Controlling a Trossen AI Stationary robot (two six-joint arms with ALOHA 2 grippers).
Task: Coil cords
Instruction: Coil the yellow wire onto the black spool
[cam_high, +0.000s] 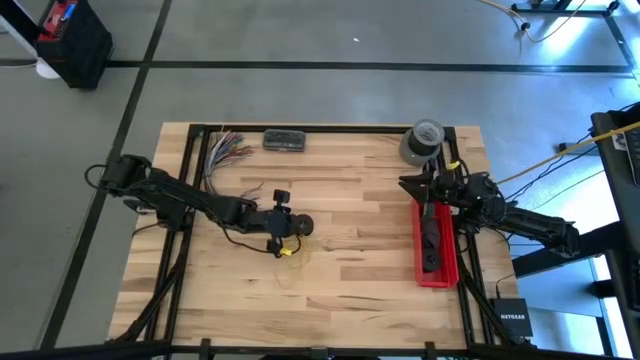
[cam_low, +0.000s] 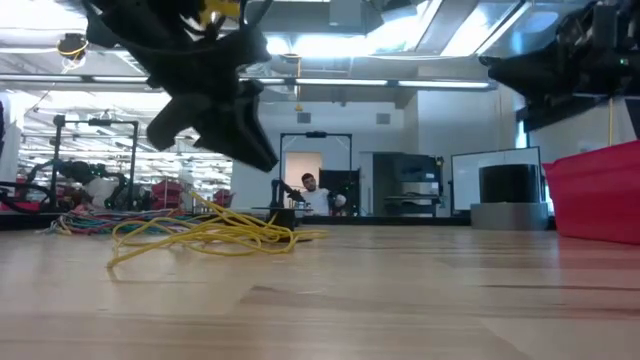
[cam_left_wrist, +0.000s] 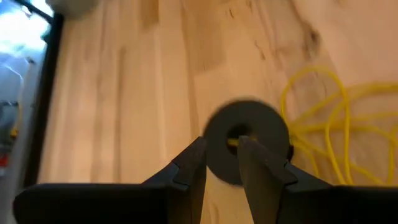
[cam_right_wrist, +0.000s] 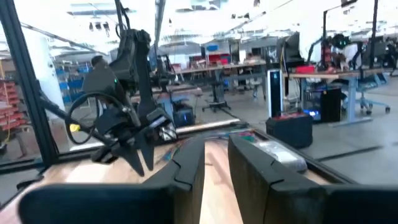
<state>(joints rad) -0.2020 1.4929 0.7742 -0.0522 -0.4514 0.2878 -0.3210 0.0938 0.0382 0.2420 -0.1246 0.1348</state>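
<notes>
- The left jaws (cam_left_wrist: 222, 163) are part open and empty above a round black spool (cam_left_wrist: 246, 142). A bit of yellow shows in the hole of the spool, below the two fingers (cam_left_wrist: 190, 167).
- The spool lies on the table (cam_high: 340, 260), near its middle.
- The cords (cam_low: 205, 233) are thin and yellow. They lie on the table in a loose, messy pile, just beside and below the left jaws. One strand goes up from the pile toward the jaws.
- The right jaws (cam_right_wrist: 215, 158) hang in the air with a small gap between them. Nothing is in them.
- The right jaws are over the far end of a red tray (cam_high: 441, 262) on the right side of the table.
- A grey roll of tape (cam_high: 422, 141) sits at the far right corner.
- A bunch of coloured wires (cam_high: 222, 150) lies at the far left, with a small dark box (cam_high: 284, 141) beside it.
- A person (cam_low: 313, 192) sits far away in the room behind the table.
</notes>
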